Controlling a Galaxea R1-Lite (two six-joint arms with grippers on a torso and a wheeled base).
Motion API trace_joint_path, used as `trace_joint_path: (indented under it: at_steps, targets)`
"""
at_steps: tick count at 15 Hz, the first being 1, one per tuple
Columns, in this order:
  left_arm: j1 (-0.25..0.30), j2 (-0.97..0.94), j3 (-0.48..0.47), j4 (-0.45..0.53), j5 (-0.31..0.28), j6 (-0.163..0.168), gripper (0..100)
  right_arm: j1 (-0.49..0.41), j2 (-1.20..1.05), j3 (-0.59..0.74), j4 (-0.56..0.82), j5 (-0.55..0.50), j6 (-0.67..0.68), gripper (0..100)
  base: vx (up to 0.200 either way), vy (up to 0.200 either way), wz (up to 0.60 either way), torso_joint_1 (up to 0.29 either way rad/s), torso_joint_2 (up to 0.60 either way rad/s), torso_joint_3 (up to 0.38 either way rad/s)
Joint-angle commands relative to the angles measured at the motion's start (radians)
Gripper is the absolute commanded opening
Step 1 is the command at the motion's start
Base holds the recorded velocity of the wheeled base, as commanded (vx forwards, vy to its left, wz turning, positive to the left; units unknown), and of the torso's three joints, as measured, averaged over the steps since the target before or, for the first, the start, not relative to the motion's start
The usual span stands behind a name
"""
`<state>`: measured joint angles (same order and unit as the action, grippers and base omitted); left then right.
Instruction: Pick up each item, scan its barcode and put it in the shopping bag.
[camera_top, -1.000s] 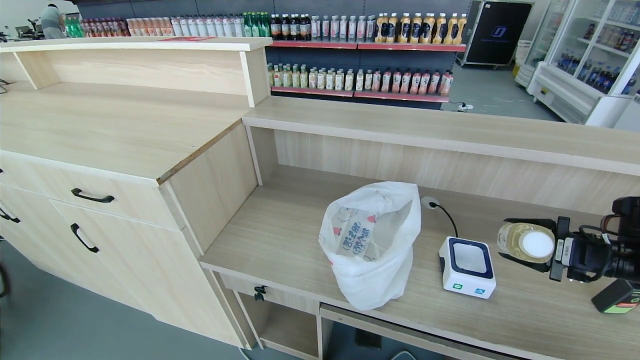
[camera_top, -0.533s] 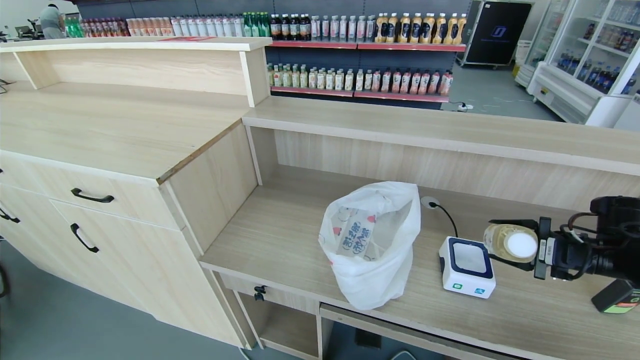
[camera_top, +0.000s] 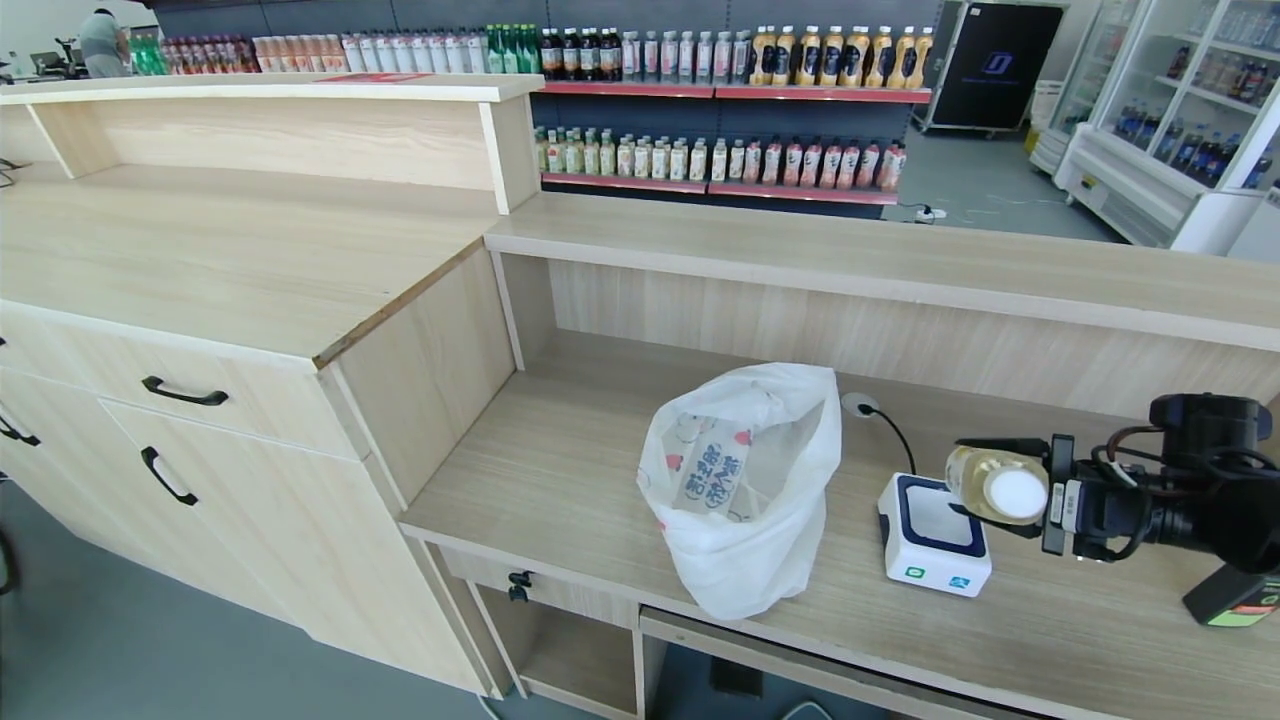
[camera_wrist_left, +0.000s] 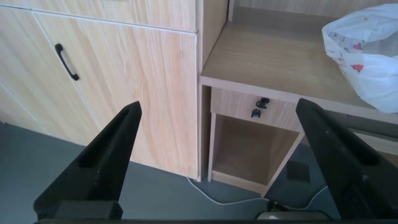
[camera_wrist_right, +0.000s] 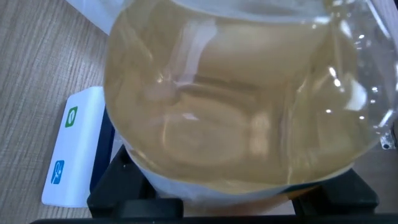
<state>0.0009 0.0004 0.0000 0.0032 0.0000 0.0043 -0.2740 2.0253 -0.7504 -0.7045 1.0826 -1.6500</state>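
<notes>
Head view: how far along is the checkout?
Done: a printed packet sits in the white plastic shopping bag. In hand: right tool holds a white-capped bottle of yellow liquid over the edge of the white-and-blue scanner. Left: bagging it.

A pale wood-grain desk (camera_top: 560, 470) runs across the scene, backed by a raised ledge (camera_top: 850, 255) along its far side. To its left stands a taller cabinet (camera_top: 220, 260) of the same wood, its drawer fronts fitted with black handles (camera_top: 183, 392). Just under the desk's front edge sits a small dark lock (camera_wrist_left: 258, 107) above an open compartment (camera_wrist_left: 249, 149). Beyond the ledge, store shelves (camera_top: 715, 160) carry tight rows of drinks bottles on red-edged boards. Glass-door fridges (camera_top: 1180, 110) stand at far right, a black case (camera_top: 992, 65) beside them, on grey floor (camera_top: 120, 640).
</notes>
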Motion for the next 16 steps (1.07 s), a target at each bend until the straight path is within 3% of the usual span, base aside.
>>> trace_joint_path:
  at_steps: [1,16]
  targets:
    - [0.001,0.000,0.000,0.000,0.000,0.000,100,0.003,0.018,-0.003,-0.001,0.000,-0.001,0,0.000,0.000,0.00,0.000,0.00,0.000]
    - [0.001,0.000,0.000,0.000,0.000,0.000,100,0.078,0.107,-0.043,-0.082,-0.001,0.001,0,0.000,0.000,0.00,0.000,0.00,0.000]
